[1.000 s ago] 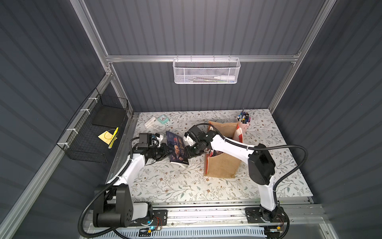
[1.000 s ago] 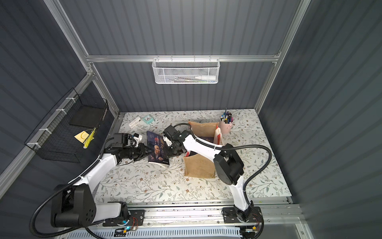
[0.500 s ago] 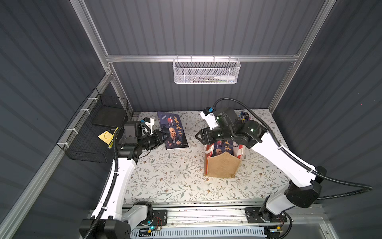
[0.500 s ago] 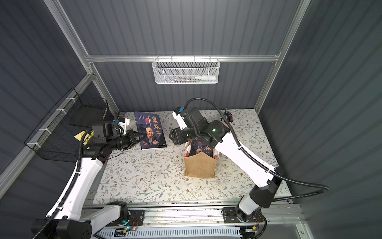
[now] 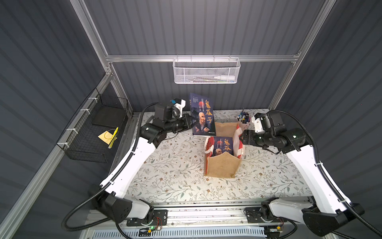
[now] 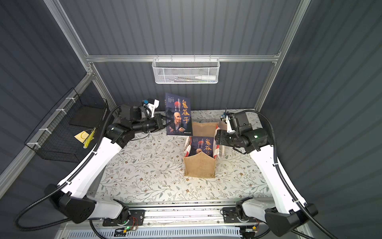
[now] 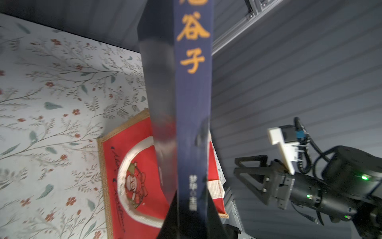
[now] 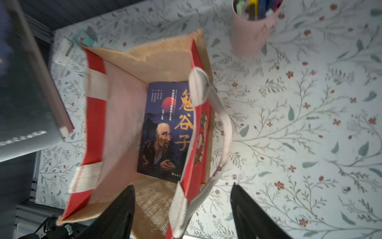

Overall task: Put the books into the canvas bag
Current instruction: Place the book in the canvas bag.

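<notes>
1. Floral-print table inside dark grey ribbed walls.
2. Canvas bag upright near the middle of the table, mouth open. Burlap front wall toward the robot's base, red-and-white panels at the two sides.
3. Inside the canvas bag: first navy book, its cover with the old man's face turned up to the cameras. Lower part hidden behind the front wall in both top views.
4. Left gripper closed tight on the second navy book. Pinched at the spine edge, low down, the spine running straight out from between the jaws in the left wrist view.
5. Second navy book upright in the air, above and behind the far left corner of the canvas bag. Lower right corner close by the left rim, not inside.
6. Right gripper with jaws spread wide, nothing gripped. Just beside the right panel of the canvas bag, at rim height; touching or not, cannot tell.
7. White handle of the canvas bag passing between the two fingers in the right wrist view.
8. Pink pen cup near the far right corner of the canvas bag.
</notes>
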`<state>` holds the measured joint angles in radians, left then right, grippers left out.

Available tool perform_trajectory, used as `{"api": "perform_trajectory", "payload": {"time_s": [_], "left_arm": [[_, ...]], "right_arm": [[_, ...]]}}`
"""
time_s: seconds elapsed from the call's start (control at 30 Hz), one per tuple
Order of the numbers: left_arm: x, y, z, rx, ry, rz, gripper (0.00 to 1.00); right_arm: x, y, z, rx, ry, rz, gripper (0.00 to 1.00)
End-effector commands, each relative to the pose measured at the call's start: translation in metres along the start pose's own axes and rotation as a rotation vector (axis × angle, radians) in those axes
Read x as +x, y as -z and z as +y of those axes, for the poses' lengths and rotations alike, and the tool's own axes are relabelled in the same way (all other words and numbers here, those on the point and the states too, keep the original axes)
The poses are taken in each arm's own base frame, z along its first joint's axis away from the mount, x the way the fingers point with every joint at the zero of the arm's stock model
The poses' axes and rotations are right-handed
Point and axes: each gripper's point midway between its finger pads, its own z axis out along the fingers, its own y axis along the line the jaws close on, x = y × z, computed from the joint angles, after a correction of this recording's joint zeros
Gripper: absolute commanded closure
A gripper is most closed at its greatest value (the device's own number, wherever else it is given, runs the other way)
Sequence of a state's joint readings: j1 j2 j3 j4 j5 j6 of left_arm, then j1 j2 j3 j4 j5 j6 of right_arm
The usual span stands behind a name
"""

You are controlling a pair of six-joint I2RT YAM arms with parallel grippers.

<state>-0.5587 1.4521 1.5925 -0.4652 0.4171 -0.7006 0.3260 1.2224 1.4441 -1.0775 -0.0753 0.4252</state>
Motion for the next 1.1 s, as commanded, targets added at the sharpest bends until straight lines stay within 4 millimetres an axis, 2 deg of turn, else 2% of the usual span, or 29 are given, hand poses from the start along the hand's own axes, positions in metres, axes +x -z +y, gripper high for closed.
{"api": "perform_trajectory", "payload": {"time_s": [0.0,0.13,0.17,0.27,0.4,0.5,0.57,0.6,0.7,0.83,0.93,1.0,1.07], "left_arm": [[-0.022,-0.01,-0.056,0.104,-0.122,-0.086,1.0],[-0.006,-0.047,-0.078,0.135,-0.16,-0.032,1.0],[-0.004,-0.055,-0.076,0.111,-0.165,-0.035,1.0],[0.016,-0.079,-0.068,0.077,-0.168,0.013,1.0],[0.04,-0.096,-0.055,0.026,-0.177,0.067,1.0],[0.049,-0.095,-0.044,-0.031,-0.192,0.083,1.0],[0.048,-0.089,-0.04,-0.053,-0.2,0.07,1.0],[0.045,-0.084,-0.042,-0.055,-0.207,0.059,1.0],[0.031,-0.072,-0.06,-0.026,-0.228,0.019,1.0],[0.01,-0.057,-0.095,0.067,-0.233,-0.037,1.0],[0.004,-0.054,-0.109,0.124,-0.208,-0.06,1.0],[0.009,-0.06,-0.103,0.114,-0.185,-0.043,1.0],[0.019,-0.069,-0.085,0.063,-0.157,-0.014,1.0]], "right_arm": [[0.02,-0.019,0.009,-0.098,-0.053,0.09,0.26],[0.032,-0.034,0.012,-0.14,-0.079,0.131,0.28],[0.034,-0.037,0.011,-0.135,-0.08,0.138,0.3],[0.041,-0.043,0.005,-0.124,-0.079,0.157,0.41],[0.045,-0.047,-0.001,-0.104,-0.074,0.169,0.64],[0.045,-0.048,-0.006,-0.081,-0.073,0.166,0.76],[0.044,-0.049,-0.009,-0.068,-0.071,0.161,0.8],[0.042,-0.041,-0.008,-0.076,-0.066,0.133,0.81],[0.043,-0.04,-0.009,-0.074,-0.066,0.133,0.84],[0.044,-0.04,-0.01,-0.077,-0.072,0.113,0.9],[0.043,-0.036,-0.009,-0.088,-0.078,0.085,0.92],[0.043,-0.034,-0.01,-0.088,-0.081,0.073,0.93],[0.043,-0.031,-0.011,-0.085,-0.081,0.064,0.94]]}}
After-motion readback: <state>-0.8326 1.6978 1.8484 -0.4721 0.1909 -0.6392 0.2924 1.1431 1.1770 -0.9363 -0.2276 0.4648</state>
